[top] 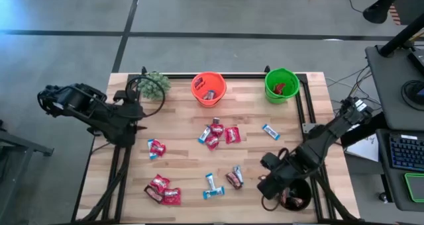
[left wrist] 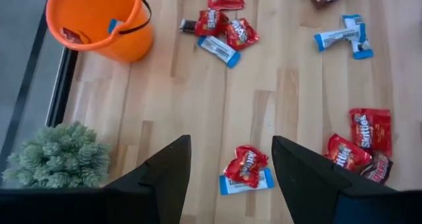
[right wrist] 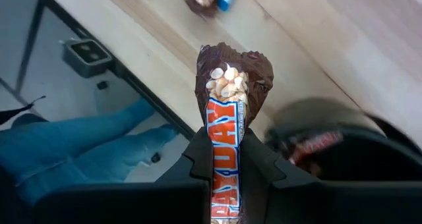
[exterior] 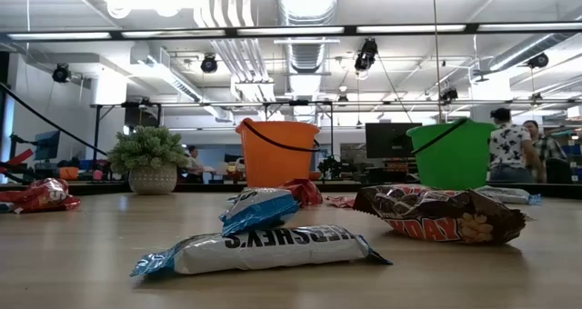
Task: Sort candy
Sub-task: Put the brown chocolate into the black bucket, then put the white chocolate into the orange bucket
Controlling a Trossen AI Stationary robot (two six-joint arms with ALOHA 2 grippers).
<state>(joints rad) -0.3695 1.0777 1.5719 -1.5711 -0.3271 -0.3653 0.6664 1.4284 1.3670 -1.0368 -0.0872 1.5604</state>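
Currently the right gripper (right wrist: 227,151) pinches a dark brown PayDay bar (right wrist: 227,105) and hangs beside a black bucket (top: 296,197) at the table's near right corner, which already holds a dark wrapper. This looks like the drop-off step; next the bar needs centring over the bucket before release. The left gripper (left wrist: 231,165), fingers spread and empty, hovers over a red packet (left wrist: 246,166). More candy (top: 215,134) lies scattered mid-table, below the orange bucket (top: 209,88) and green bucket (top: 281,85).
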